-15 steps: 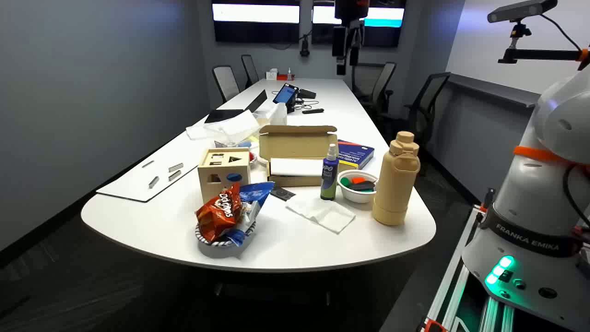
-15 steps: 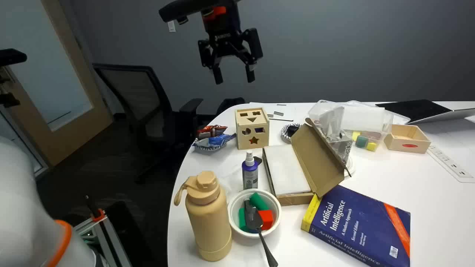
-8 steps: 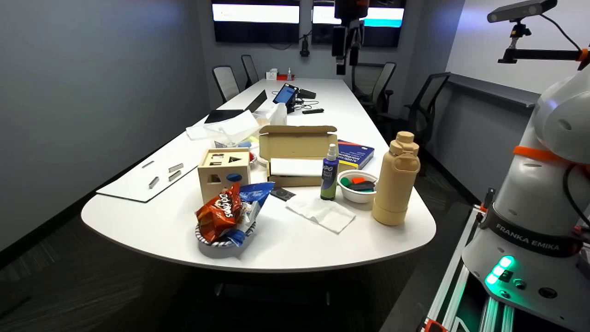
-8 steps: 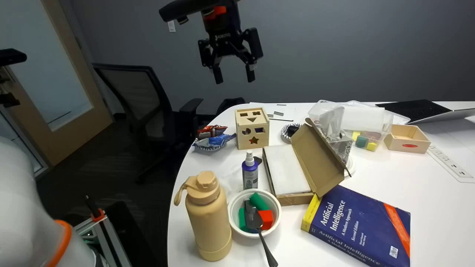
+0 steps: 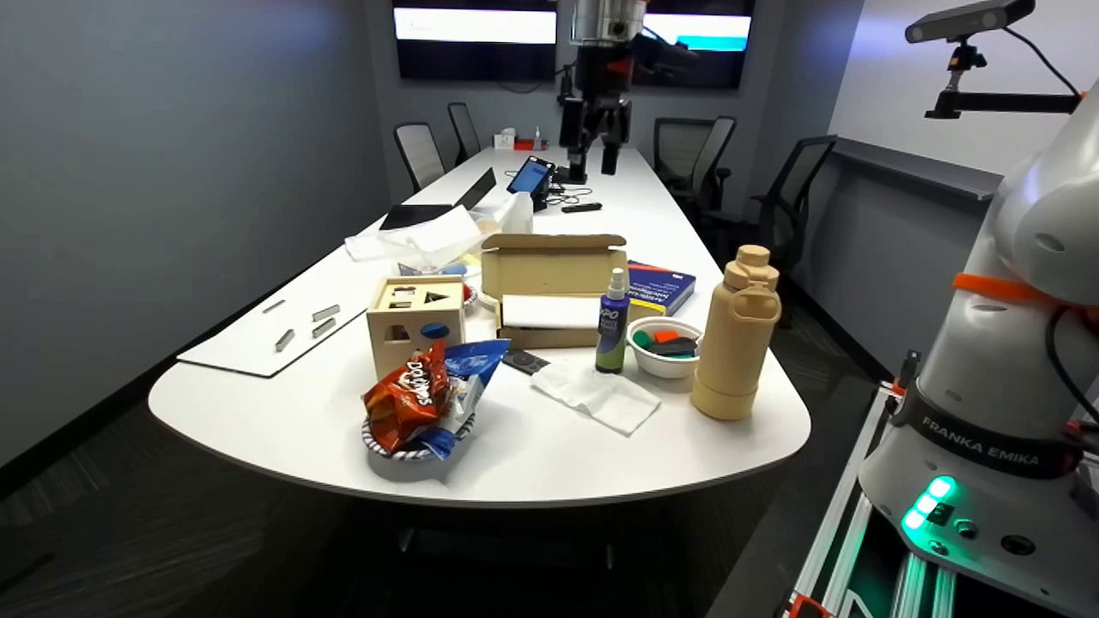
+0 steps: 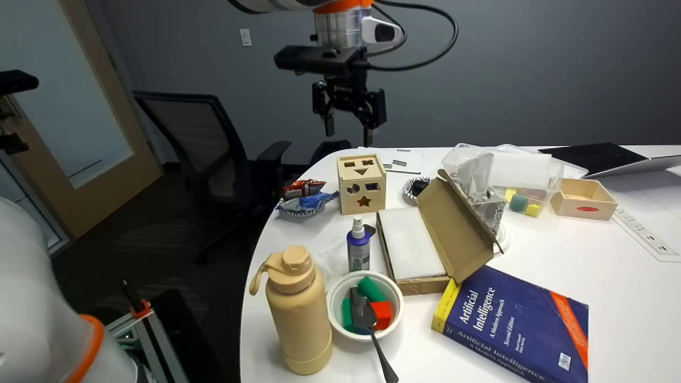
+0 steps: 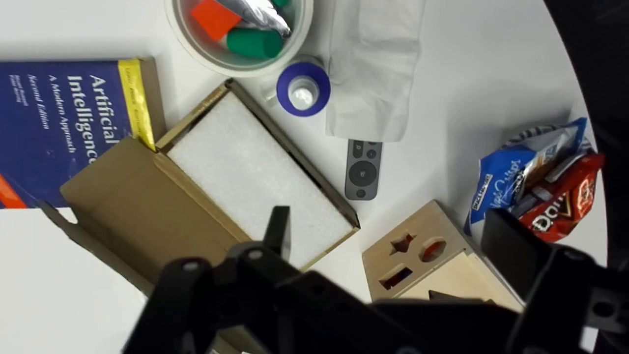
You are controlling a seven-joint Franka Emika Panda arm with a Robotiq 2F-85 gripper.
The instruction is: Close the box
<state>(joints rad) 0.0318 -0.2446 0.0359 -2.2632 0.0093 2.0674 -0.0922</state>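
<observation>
zero things in my pincer (image 6: 349,132), fingers (image 6: 330,126) wide apart, hanging above the table (image 6: 628,298). the box (image 6: 447,229) sits wide open between the wooden cube (image 6: 362,192) and the blue ai book (image 6: 524,324).

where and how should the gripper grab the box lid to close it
Probably pinch the lid at the middle of its raised free edge, from above, jaws straddling it. The lid stands open, leaning back from the box, so that thin edge is its highest part. The gripper hangs open, higher up.
</observation>
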